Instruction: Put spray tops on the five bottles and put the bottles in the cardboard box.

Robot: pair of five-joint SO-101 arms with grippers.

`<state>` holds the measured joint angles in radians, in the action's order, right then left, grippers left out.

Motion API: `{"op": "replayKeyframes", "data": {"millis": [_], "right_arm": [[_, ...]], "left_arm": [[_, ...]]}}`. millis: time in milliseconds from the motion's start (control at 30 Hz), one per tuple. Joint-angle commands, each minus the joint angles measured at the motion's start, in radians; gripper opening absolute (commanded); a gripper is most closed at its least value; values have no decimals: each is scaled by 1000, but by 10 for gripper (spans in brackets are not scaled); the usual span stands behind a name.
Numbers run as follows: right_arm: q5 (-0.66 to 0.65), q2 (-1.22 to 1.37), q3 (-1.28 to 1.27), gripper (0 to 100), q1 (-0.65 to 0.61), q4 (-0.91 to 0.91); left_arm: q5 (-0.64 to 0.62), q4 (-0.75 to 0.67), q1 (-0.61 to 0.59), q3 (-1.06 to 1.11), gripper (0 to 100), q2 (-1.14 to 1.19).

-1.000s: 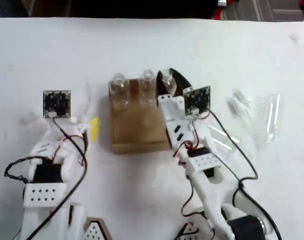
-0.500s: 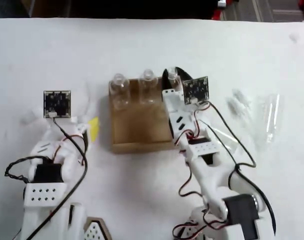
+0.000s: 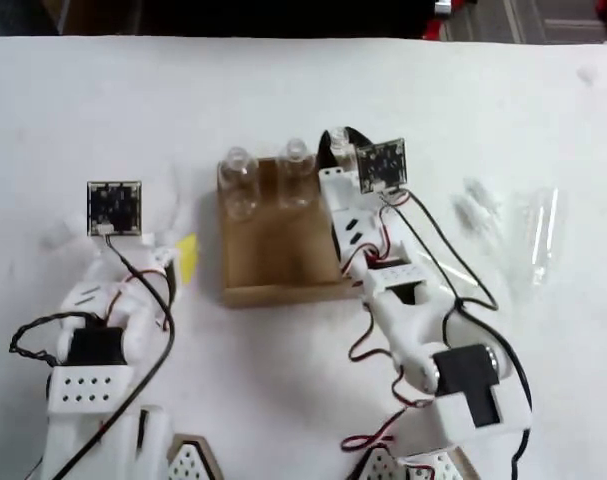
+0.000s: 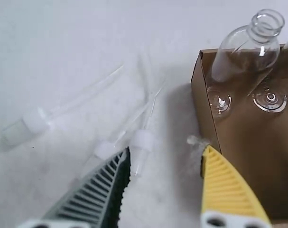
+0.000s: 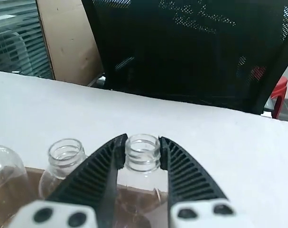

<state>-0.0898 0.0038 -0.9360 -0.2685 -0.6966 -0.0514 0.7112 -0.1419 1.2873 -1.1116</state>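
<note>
Right gripper (image 5: 142, 142) edged forward, fingers (image 5: 98, 173) clamped on bottle (image 5: 142, 153) neck over cardboard box (image 3: 283, 265); bottle body hidden. Left gripper (image 4: 165, 159) low on surface (image 3: 133, 100), fingers spread, spray top (image 4: 142, 142) alongside.

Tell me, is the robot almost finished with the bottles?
Not yet. Done: two bottles stand in the cardboard box, but with open necks and nothing on them. In hand: the right gripper holds a third bottle by its neck at the box's far edge. Still to do: spray tops lie on the table by the open left gripper, and another bottle lies outside the box.
</note>
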Motion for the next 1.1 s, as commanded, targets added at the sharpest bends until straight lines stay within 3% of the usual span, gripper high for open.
{"op": "replayKeyframes", "data": {"millis": [0,467,700,1067], "right_arm": [[-14,35,48,15,12,-134],[-15,87,48,18,5,-139],[-15,87,46,166,2,-131],[-15,10,8,152,2,-131]], "left_arm": [[-3,-23,-10,-5,229,-19],[-3,-23,-7,-5,229,-19],[-3,-23,-8,-5,229,-19],[-3,-23,-8,-5,229,-19]]}}
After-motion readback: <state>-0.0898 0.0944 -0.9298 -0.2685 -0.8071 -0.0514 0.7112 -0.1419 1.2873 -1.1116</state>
